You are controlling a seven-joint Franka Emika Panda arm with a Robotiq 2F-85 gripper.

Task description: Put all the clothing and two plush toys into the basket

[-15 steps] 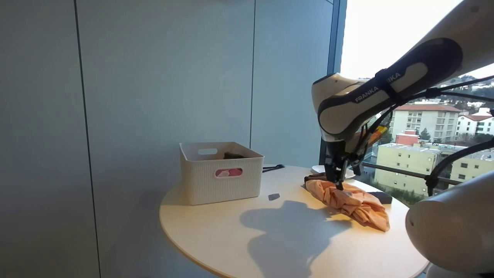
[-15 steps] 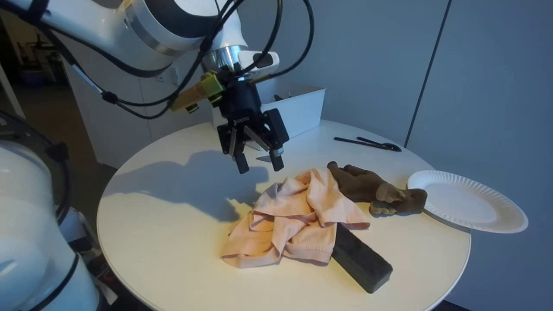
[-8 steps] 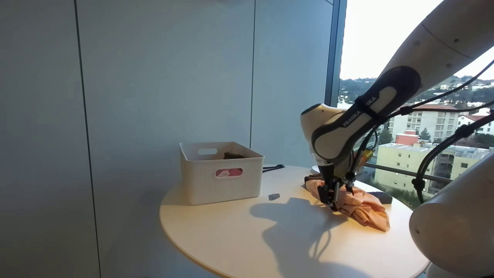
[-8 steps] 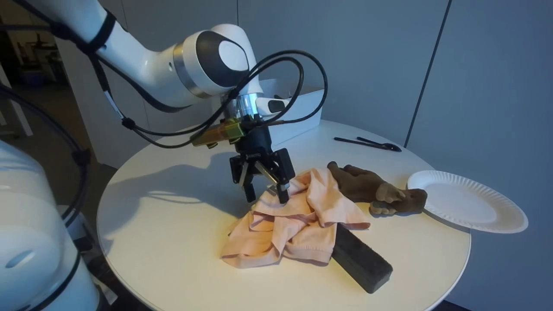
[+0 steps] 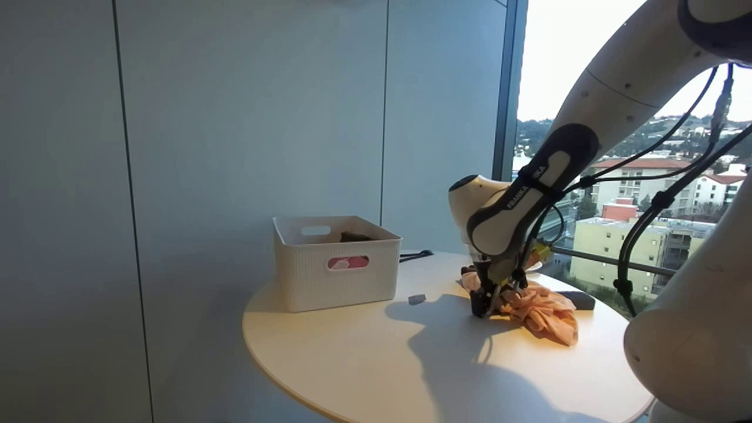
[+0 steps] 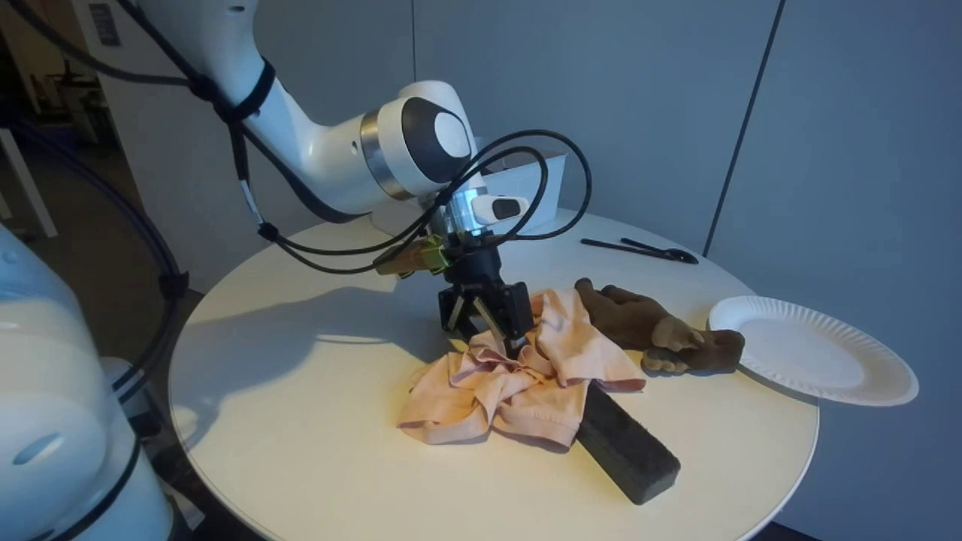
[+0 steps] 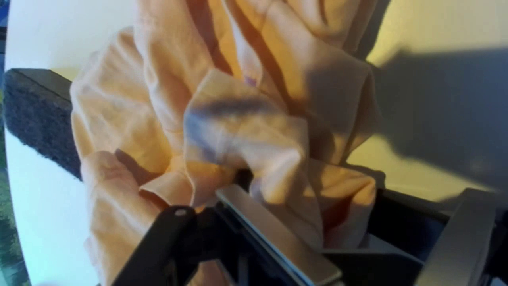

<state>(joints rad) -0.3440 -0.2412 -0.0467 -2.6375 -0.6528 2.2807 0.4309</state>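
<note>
The orange-tan garment [image 6: 518, 391] lies crumpled on the round table, partly over a dark block. My gripper [image 6: 490, 342] reaches down into its far part, the fingertips low in the folds. In the wrist view the jaws stand well apart, with bunched garment cloth [image 7: 278, 174] between them; no firm pinch shows. The white basket [image 5: 338, 288] stands across the table. Pink-red material [image 5: 349, 262] shows through its handle slot, and a dark item [image 5: 354, 237] inside, perhaps a plush toy. A brown soft thing with tan patches [image 6: 631, 319], possibly plush, lies beside the garment.
The dark oblong block [image 6: 631, 451] sticks out from under the cloth. A white paper plate [image 6: 812, 349] overhangs the table edge beyond the brown thing. Black utensils [image 6: 639, 250] lie near the wall, and a small grey piece [image 5: 417, 299] lies by the basket.
My gripper has come down from above the table into the garment, and its jaws have narrowed somewhat. The cloth around the fingers has bunched up, its near edge drawn inward.
</note>
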